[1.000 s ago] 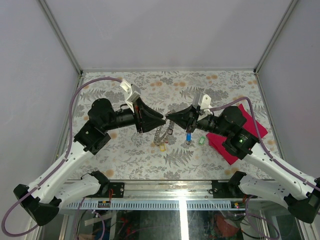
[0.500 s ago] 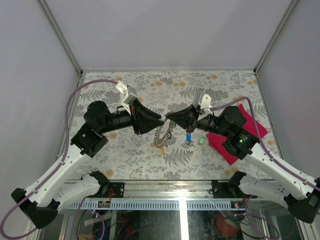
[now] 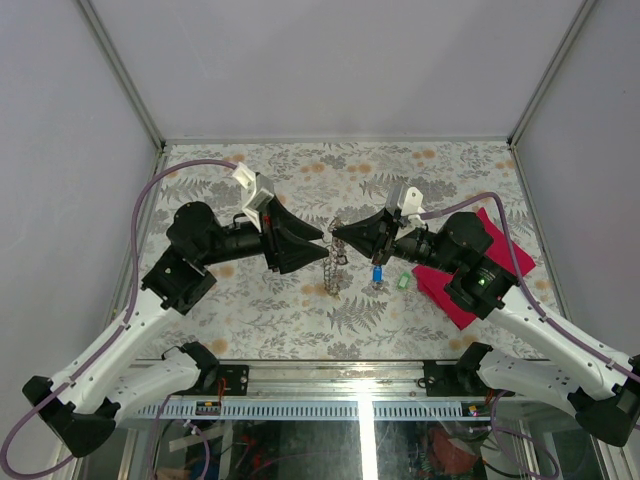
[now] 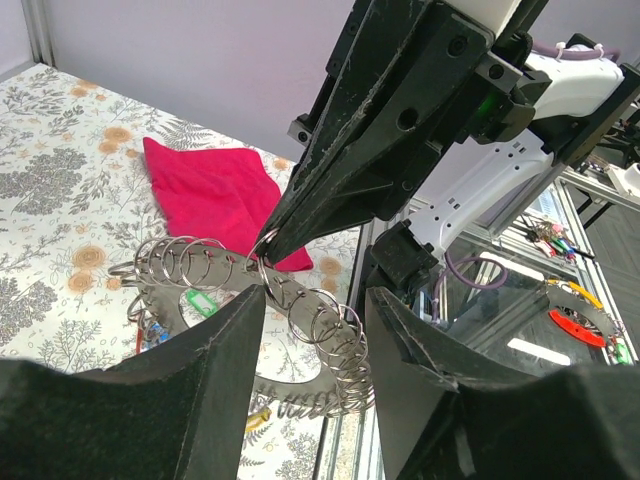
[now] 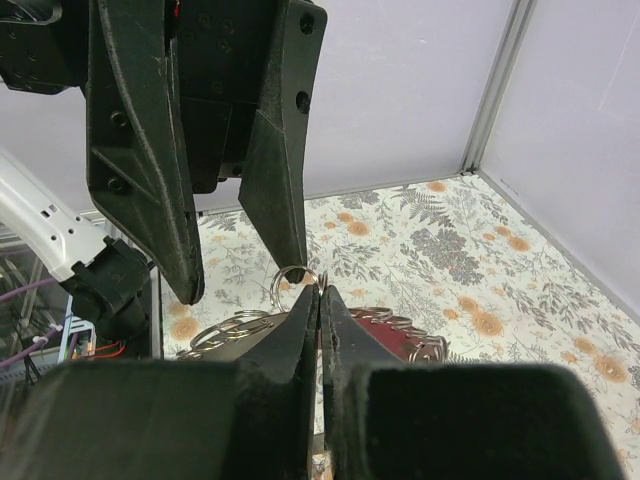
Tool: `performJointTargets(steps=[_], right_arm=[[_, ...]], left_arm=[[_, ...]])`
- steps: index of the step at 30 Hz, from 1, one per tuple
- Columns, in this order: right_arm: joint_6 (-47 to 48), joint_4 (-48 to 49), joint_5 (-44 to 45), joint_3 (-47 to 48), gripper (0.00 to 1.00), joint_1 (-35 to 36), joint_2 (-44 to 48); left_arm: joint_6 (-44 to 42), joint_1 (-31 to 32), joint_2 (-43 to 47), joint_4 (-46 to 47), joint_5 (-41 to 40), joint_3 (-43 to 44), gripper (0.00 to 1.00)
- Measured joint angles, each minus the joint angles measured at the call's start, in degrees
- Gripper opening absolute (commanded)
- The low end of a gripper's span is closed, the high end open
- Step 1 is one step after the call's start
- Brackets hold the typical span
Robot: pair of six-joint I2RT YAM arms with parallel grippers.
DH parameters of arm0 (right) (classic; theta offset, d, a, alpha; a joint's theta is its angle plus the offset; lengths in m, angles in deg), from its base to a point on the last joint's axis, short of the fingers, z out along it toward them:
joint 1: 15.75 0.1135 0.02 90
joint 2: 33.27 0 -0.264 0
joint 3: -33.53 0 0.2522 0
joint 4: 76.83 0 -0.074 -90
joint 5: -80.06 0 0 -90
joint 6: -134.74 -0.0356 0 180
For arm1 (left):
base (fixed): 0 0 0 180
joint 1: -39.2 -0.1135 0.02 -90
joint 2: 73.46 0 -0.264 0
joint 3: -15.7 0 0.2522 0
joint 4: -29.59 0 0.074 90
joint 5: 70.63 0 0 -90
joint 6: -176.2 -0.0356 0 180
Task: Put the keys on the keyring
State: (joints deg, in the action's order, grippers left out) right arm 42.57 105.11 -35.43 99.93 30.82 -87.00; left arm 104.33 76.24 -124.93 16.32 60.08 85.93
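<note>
The keyring is a grey metal ring carrying many small split rings. It hangs in the air from my right gripper, which is shut on its top edge. My left gripper faces it with its jaws open, and the ring's loops lie in the gap without being held. The blue-headed key and the green-headed key lie on the table under the right arm. The green key also shows in the left wrist view.
A red cloth lies on the patterned table at the right, partly under the right arm, and shows in the left wrist view. Grey walls with metal posts enclose the table on three sides.
The left gripper drew back left and opened. The keyring, earlier slung between both grippers with its yellow key low, now hangs straight down from the right gripper.
</note>
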Motion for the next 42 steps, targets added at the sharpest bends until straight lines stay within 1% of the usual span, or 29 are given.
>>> performJointTargets(steps=[18, 29, 35, 42], right_arm=[[-1.03, 0.04, -0.02, 0.0, 0.0, 0.0, -0.17], [-1.36, 0.39, 1.77, 0.0, 0.0, 0.0, -0.31], [-1.33, 0.37, 3.63, 0.0, 0.0, 0.0, -0.31], [-1.22, 0.0, 4.07, 0.0, 0.0, 0.0, -0.31]], left_arm=[[1.44, 0.0, -1.03, 2.1, 0.68, 0.07, 0.47], [3.08, 0.0, -1.53, 2.71, 3.93, 1.7, 0.39], [3.5, 0.0, -1.53, 3.26, 5.99, 1.97, 0.39], [3.43, 0.0, -1.51, 3.04, 6.05, 1.97, 0.38]])
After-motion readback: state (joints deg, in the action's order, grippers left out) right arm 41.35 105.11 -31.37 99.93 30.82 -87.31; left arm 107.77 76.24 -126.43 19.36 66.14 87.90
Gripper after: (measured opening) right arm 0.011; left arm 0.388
